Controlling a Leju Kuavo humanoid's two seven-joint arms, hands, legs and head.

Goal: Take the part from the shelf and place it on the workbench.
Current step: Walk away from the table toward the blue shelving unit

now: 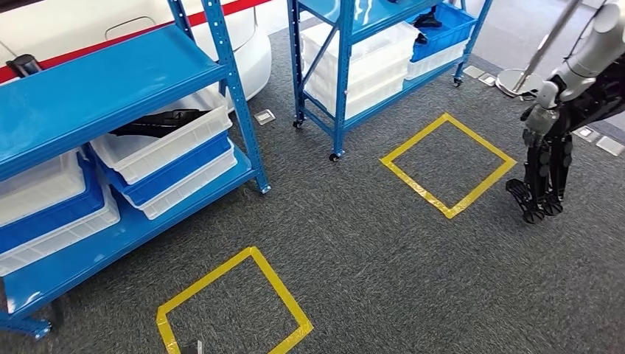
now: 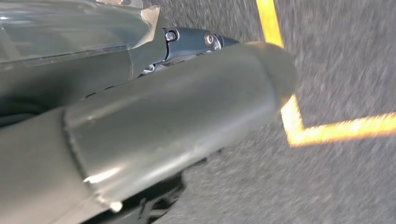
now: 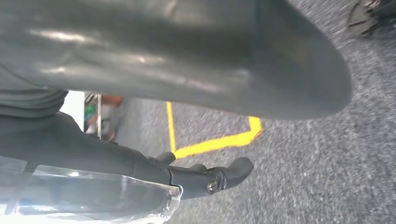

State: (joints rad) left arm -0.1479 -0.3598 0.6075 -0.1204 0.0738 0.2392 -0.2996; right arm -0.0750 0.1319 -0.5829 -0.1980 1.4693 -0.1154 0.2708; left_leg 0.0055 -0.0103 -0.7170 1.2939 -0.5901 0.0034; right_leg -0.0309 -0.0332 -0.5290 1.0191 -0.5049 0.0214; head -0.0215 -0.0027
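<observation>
Meanwhile the part [image 1: 158,122] lies slantwise in its bin [image 1: 166,144]; robot hand states unclear.

Dark grey carpet floor [image 1: 354,243], two yellow tape squares on it — one [image 1: 234,310] just in front of the near blue shelving unit [image 1: 110,88], another [image 1: 447,163] off towards a second blue rack [image 1: 346,44] — white car body [image 1: 250,44] behind the near unit.
</observation>
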